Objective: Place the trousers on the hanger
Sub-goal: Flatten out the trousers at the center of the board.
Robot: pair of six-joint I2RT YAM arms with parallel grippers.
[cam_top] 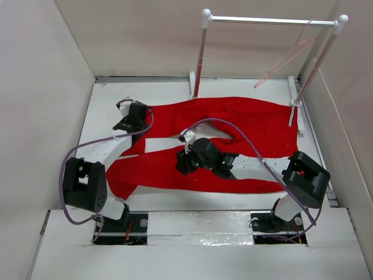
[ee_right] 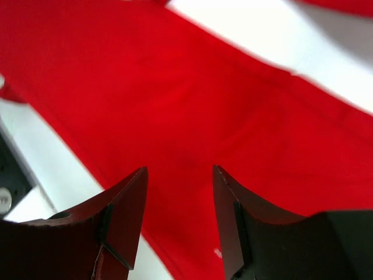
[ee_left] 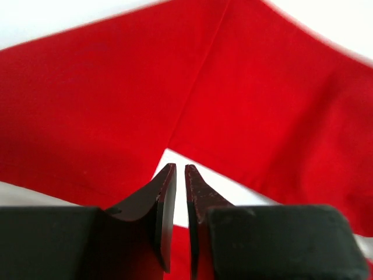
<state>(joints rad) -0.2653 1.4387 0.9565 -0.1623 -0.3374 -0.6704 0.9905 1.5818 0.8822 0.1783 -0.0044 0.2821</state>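
Observation:
The red trousers [cam_top: 245, 119] lie spread flat across the white table, legs pointing left with a white gap between them. The pale pink hanger [cam_top: 289, 56] hangs from the rack's bar at the back right, far from both grippers. My left gripper [cam_top: 129, 121] is over the upper leg's left end. In the left wrist view [ee_left: 180, 169] its jaws are shut to a thin slit, empty, above the cloth [ee_left: 87, 105]. My right gripper [cam_top: 183, 164] hovers over the lower leg. It is open and empty in the right wrist view [ee_right: 179, 172], with red cloth [ee_right: 175, 87] beneath.
A white-posted rack with a silver bar [cam_top: 268, 21] stands at the back of the table. Beige walls enclose the table on the left, back and right. A purple cable [cam_top: 245, 131] arcs over the trousers to the right arm.

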